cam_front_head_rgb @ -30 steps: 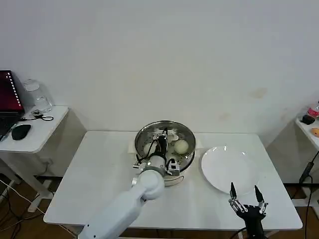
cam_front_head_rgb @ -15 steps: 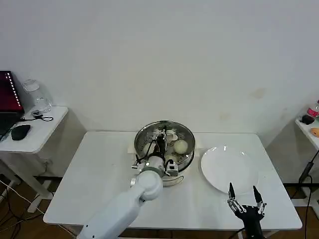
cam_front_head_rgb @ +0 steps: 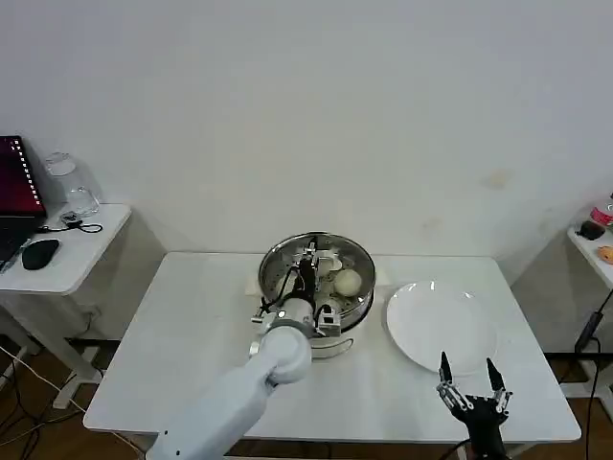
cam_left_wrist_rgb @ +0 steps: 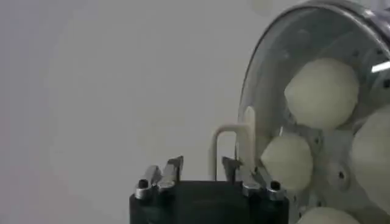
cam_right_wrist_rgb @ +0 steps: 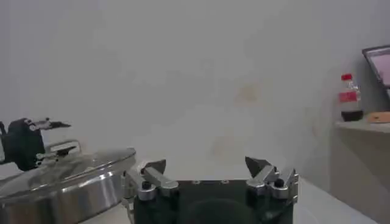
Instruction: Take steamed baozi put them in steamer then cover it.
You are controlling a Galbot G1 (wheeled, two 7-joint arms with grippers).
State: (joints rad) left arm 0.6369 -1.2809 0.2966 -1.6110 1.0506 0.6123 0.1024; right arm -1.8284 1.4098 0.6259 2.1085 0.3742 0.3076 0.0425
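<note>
The white table (cam_front_head_rgb: 192, 326) carries everything. At its centre toward 12 o'clock sits the steamer (cam_front_head_rgb: 272, 271), a shiny steel pot on a white base. Inside it lie the steamed baozi (cam_front_head_rgb: 348, 282): one bun shows plainly toward 3 o'clock in the pot in the head view, and the left wrist view shows four pale buns (cam_left_wrist_rgb: 321, 91) resting on the perforated tray, seen through glass. The cover (cam_left_wrist_rgb: 268, 91), clear glass with a metal rim, lies on the steamer; the right wrist view shows it (cam_right_wrist_rgb: 73, 167) resting across the pot's rim.

At 3 o'clock from the steamer, just beside it, lies a flat white plate (cam_front_head_rgb: 441, 328) with nothing on it.

The left gripper (cam_front_head_rgb: 308, 264) reaches over the steamer from 6 o'clock, at the cover's cream handle (cam_left_wrist_rgb: 231, 146). In its wrist view the fingers (cam_left_wrist_rgb: 172, 171) stand slightly apart with the handle just beyond them, and whether they touch it cannot be told.

The right gripper (cam_front_head_rgb: 472, 381) hangs at the table's 5 o'clock edge, near the plate, jaws spread wide and holding nothing.
</note>
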